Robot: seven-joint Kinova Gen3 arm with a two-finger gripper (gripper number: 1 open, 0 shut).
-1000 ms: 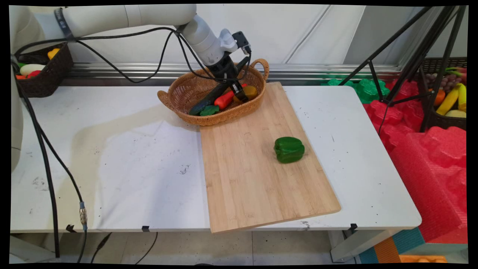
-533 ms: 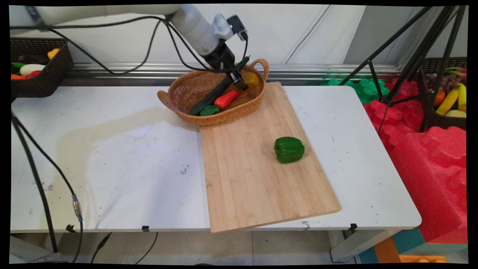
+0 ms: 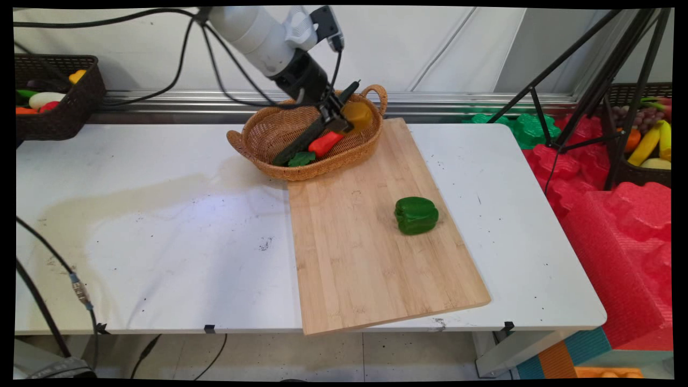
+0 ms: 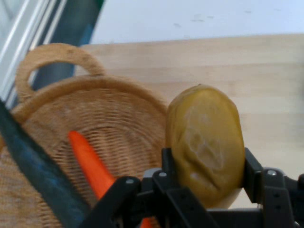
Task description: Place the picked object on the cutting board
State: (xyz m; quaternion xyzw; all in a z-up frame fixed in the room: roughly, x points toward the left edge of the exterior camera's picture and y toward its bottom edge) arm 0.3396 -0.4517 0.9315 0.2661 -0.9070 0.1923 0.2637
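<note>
We see the cucumber [image 4: 40, 173] and carrot [image 4: 92, 168] cut off below; the potato [image 4: 205, 142] sits between the fingertips.

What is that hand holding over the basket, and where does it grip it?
The hand holds a yellow-brown potato, pinched across its lower sides between the two fingers, above the basket.

potato [image 4: 205, 142]: dull yellow-brown, faintly mottled
gripper [image 4: 205, 183]: black
basket [image 3: 269, 131]: tan woven wicker
carrot [image 3: 325, 143]: orange-red
cucumber [image 3: 301, 141]: dark green
pepper [image 3: 416, 215]: glossy green
cutting board [image 3: 371, 258]: pale wood, striped grain
table [image 3: 161, 226]: white, black-speckled
</note>
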